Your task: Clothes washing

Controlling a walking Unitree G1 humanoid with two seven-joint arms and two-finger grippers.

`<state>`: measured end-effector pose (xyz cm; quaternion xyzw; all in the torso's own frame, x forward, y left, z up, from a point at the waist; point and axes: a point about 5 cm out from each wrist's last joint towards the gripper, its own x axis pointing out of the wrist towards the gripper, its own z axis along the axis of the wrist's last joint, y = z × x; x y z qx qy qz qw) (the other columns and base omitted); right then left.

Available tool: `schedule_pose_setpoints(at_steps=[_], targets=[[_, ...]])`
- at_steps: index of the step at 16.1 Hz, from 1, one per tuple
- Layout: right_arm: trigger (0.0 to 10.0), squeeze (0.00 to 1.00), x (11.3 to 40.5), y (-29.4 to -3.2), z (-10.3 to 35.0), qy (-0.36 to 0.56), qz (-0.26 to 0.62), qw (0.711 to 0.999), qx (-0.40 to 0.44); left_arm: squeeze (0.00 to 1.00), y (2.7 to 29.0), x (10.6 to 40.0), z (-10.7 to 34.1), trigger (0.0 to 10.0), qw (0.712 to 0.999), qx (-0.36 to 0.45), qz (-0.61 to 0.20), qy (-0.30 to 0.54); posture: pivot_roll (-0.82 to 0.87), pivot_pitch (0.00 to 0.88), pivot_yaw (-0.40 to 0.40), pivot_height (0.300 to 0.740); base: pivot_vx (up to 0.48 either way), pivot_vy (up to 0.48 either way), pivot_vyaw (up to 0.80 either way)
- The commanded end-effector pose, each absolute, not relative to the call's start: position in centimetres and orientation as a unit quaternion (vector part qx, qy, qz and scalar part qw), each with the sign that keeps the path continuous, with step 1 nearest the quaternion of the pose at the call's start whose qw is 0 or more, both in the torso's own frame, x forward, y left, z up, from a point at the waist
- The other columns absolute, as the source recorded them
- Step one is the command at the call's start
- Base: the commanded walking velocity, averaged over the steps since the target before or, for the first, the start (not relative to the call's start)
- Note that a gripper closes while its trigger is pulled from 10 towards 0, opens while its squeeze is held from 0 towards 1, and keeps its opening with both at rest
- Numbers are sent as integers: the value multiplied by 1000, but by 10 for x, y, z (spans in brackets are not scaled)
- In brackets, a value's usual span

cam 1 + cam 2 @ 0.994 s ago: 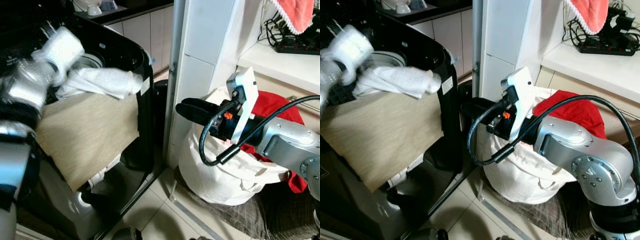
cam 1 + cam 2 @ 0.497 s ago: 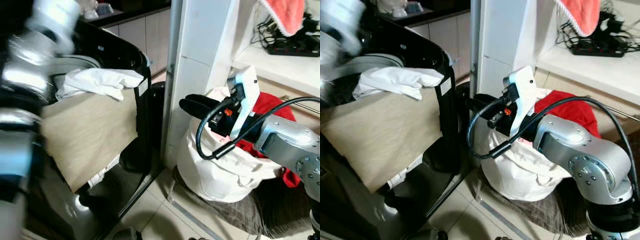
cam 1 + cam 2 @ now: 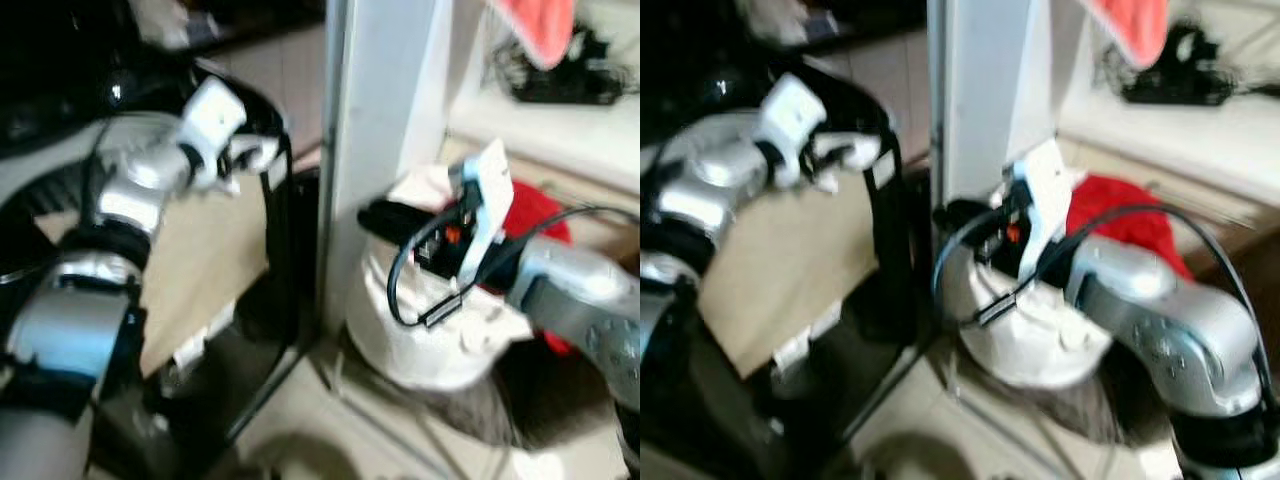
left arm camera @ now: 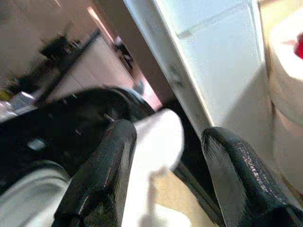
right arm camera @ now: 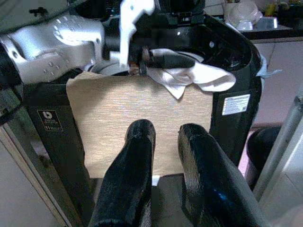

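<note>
The left gripper [image 5: 161, 59] now sits at the rim of the black washing machine [image 5: 236, 61], upper left of the head views, directly over the white garment [image 5: 199, 78]. One second ago the left arm was raised higher and further left, clear of the cloth; it has swung down and inward since then. The head camera has also moved, and the current head views are blurred.

In the left wrist view the two black fingers [image 4: 102, 175] stand spread apart with white fabric showing between them. Whether the fingers have any grip on the garment is not certain from these pictures; they appear open around it, not pinching it.

The white garment lies draped over the machine's top opening, resting on the beige sheet of cardboard or paper that covers the machine's front. Neither item is fully inside the drum.

The right gripper [image 3: 385, 218] hovers at centre frame, in front of the white laundry bag [image 3: 430, 330], which holds a red garment [image 3: 535, 215]. In the right wrist view its fingers [image 5: 135, 165] are apart and hold nothing.

Judgement: the loading step is in progress. The left arm is positioned to push or take the white garment into the drum; the bag contents remain to be loaded.
</note>
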<state>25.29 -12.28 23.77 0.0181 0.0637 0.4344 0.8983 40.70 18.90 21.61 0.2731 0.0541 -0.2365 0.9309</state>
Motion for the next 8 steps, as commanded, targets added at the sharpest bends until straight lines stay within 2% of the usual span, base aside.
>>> schedule_pose_setpoints(at_steps=[1, 3, 4, 5, 6, 7, 8], targets=[[10000, 0, 251, -123, 237, 68, 436, 897, 13, 0, 189, 407, 207, 10000, 928, 295, -218, 75, -157, 0, 40, 740, 0, 0, 0], [10000, 0, 252, -125, 236, 71, 431, 900, 6, 0, 195, 409, 204, 10000, 924, 331, -169, 86, -164, 0, 43, 740, 0, 0, 0], [10000, 0, 254, -126, 235, 69, 415, 907, -1, 0, 205, 413, 217, 10000, 932, 346, -93, 59, -168, 0, 47, 740, 0, 0, 0], [10000, 0, 258, -129, 234, 60, 379, 923, -24, 0, 212, 415, 233, 10000, 945, 325, -37, 18, -177, 0, 54, 740, 0, 0, 0], [10000, 0, 267, -135, 233, 40, 315, 947, -47, 0, 208, 416, 242, 10000, 976, 214, -44, -15, -182, 1, 53, 740, 0, 0, 0], [10000, 0, 272, -141, 234, 5, 256, 965, -63, 0, 198, 416, 242, 10000, 994, 74, -77, -26, -175, 3, 45, 740, 0, 0, 0], [10000, 0, 272, -145, 234, -15, 215, 975, -56, 0, 185, 414, 241, 10000, 990, 40, -124, -47, -172, 5, 38, 740, 0, 0, 0]])
